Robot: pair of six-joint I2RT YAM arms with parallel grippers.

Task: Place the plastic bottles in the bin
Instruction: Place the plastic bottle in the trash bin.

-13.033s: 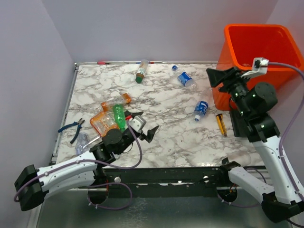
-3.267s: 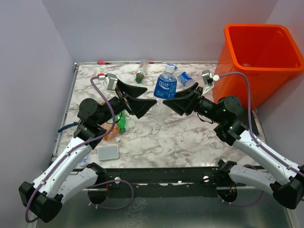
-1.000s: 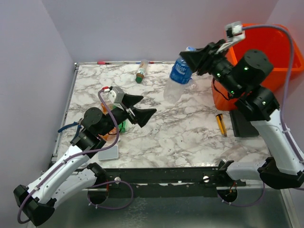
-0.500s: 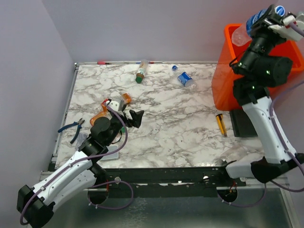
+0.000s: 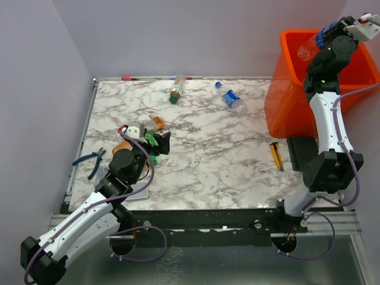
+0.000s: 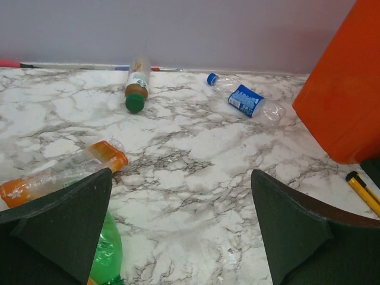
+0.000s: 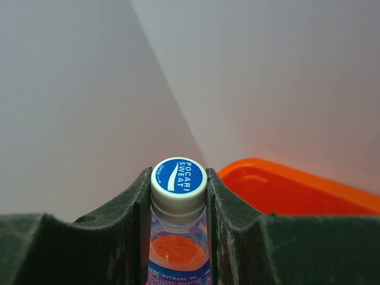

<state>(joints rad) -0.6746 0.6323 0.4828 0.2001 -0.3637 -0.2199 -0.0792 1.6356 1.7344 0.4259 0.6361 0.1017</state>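
My right gripper [image 5: 325, 37] is raised over the orange bin [image 5: 292, 113] and is shut on a clear plastic bottle [image 5: 310, 46] with a blue label. In the right wrist view both fingers clamp the neck just under its blue-and-white cap [image 7: 178, 176], and the bin's rim [image 7: 285, 184] shows behind. My left gripper [image 5: 158, 142] is open and well above the near-left table, holding nothing. A green bottle [image 6: 107, 252] lies by its left finger [image 6: 65, 225], with an orange bottle [image 6: 65, 172] beyond. Farther back lie a brown bottle with a green cap [image 6: 136, 89] and a blue-labelled bottle [image 6: 246, 100].
Blue-handled pliers [image 5: 90, 161] lie at the left edge, and a grey pad [image 5: 133, 189] is partly under my left arm. A yellow tool [image 5: 276, 155] lies near the bin's foot beside a black block [image 5: 301, 153]. A red pen [image 5: 127, 78] rests along the back edge.
My right arm has swung the blue-labelled bottle up and rightward from above the back of the table to over the bin. My left arm has pulled back toward the near-left bottles.
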